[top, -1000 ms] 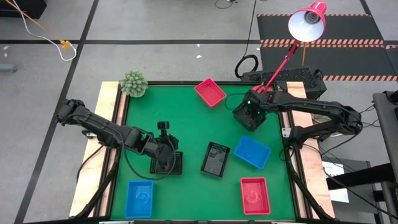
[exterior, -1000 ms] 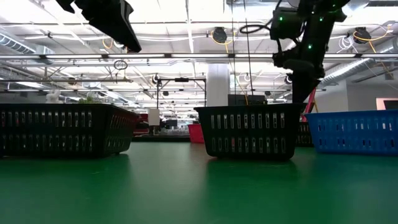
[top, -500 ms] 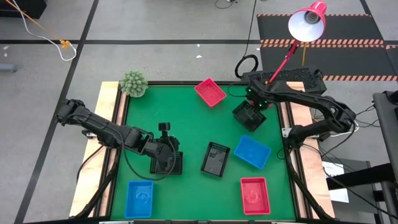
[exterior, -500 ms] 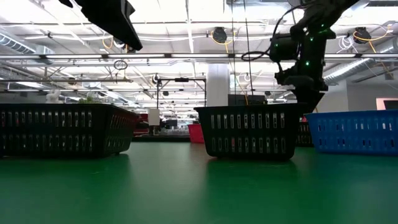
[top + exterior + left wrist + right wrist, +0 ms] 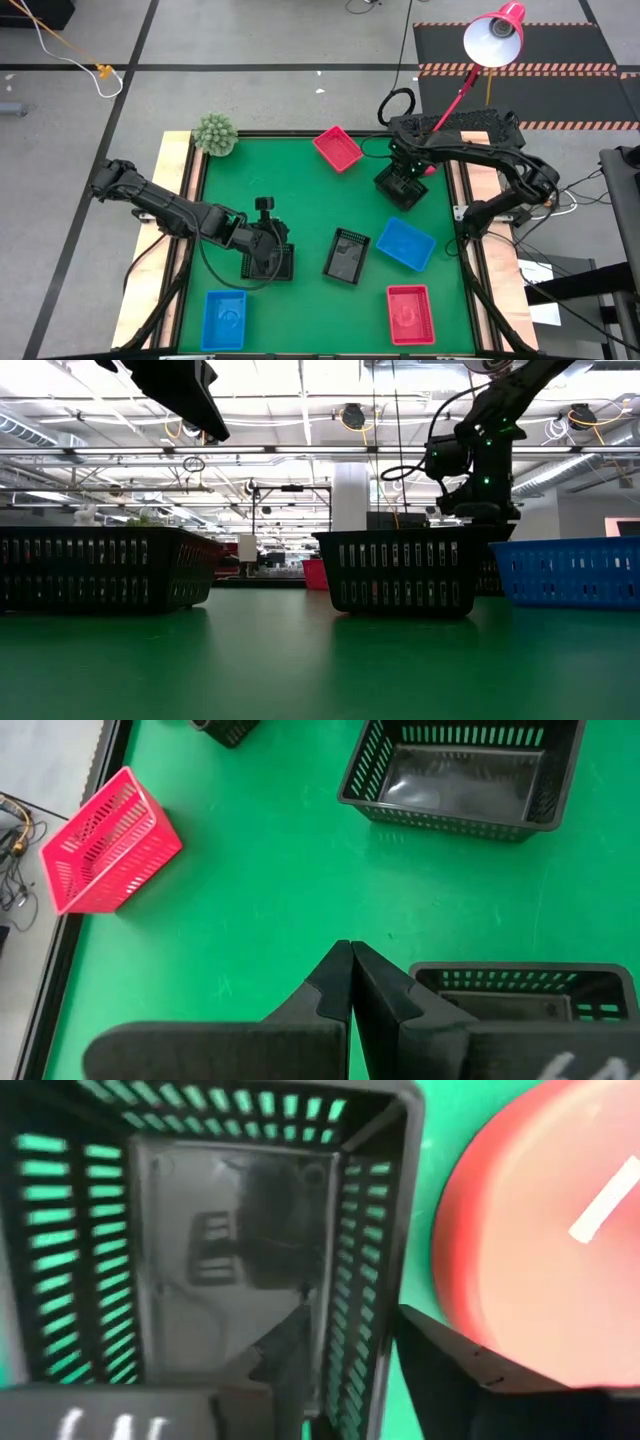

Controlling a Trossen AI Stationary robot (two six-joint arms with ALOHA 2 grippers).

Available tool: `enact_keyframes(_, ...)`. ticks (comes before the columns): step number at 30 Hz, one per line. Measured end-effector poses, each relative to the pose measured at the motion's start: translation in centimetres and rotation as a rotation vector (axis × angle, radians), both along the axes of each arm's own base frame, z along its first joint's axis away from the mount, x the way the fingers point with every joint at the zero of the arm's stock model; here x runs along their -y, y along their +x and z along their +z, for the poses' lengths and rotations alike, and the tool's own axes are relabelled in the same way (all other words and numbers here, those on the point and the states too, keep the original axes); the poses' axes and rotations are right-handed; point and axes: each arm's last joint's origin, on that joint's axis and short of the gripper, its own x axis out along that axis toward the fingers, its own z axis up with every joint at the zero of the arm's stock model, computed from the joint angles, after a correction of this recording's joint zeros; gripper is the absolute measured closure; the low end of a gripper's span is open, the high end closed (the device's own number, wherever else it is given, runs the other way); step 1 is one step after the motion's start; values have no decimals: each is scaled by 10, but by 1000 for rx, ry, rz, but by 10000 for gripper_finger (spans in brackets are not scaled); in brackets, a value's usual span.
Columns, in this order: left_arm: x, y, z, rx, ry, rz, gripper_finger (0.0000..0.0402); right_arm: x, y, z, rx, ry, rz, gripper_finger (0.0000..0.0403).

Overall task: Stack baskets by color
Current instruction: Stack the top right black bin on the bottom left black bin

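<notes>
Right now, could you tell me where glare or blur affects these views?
Low view: bright ceiling lights wash out the background. Left wrist view: a sheen glares off the floor of the black basket. Right wrist view: the red lamp base is soft and blurred. High view: evenly lit.

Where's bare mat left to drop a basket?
Open patches: the far-left mat between the plant and the left gripper; the near strip between the blue basket and red basket. Crowded around the right gripper, straddling a black basket's wall.
</notes>
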Motion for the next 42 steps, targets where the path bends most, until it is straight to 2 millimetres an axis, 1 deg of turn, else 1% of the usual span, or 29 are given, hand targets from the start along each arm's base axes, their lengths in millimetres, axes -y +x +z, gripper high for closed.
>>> enact_keyframes(3,0,1,1,13,0,-6,392,2,2,-1,8,-9,2,309)
enact_keyframes(7,2,4,3,44,13,-38,392,1,5,-1,24,-22,11,373)
enact_keyframes(9,2,7,5,68,18,-53,392,-1,7,-1,28,-26,25,392)
enact_keyframes(15,-4,18,14,182,10,-45,392,-14,25,3,105,-78,107,379)
enact_keyframes(18,-10,24,19,245,4,-29,391,-26,34,12,177,-127,168,386)
enact_keyframes(21,-16,28,22,291,3,3,384,-43,41,26,224,-225,220,395)
enact_keyframes(23,-21,31,25,328,4,39,367,-55,44,35,255,-298,240,397)
enact_keyframes(26,-28,37,32,413,0,85,329,-72,45,47,302,-366,260,393)
enact_keyframes(31,-36,44,45,529,38,75,268,-98,53,59,393,-456,309,393)
enact_keyframes(34,-39,49,53,549,47,80,242,-112,59,63,435,-501,346,393)
enact_keyframes(36,-38,54,58,531,74,64,231,-119,62,65,462,-527,379,393)
enact_keyframes(38,-36,64,59,511,114,37,224,-124,67,67,505,-545,414,393)
enact_keyframes(42,-33,85,51,362,181,-7,218,-136,72,71,548,-568,490,392)
